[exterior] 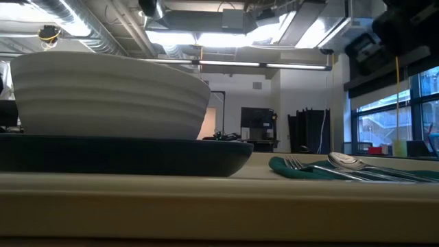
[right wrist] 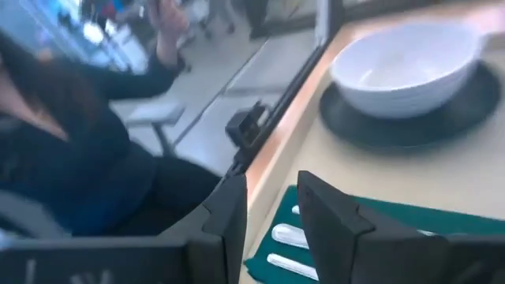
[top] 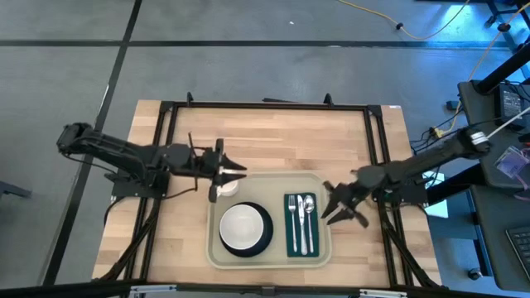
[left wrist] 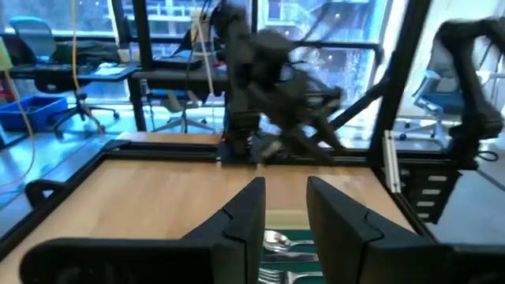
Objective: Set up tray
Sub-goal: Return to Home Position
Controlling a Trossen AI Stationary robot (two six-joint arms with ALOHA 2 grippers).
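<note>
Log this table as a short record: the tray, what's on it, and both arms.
tray: pale beige, on the wooden table
plate: dark, tray's left half, white bowl on it
napkin: green, tray's right half
cutlery: fork, knife, spoon side by side on napkin
left gripper: jaws open, empty, by tray's far left corner
right gripper: jaws open, empty, at tray's right edge
</note>
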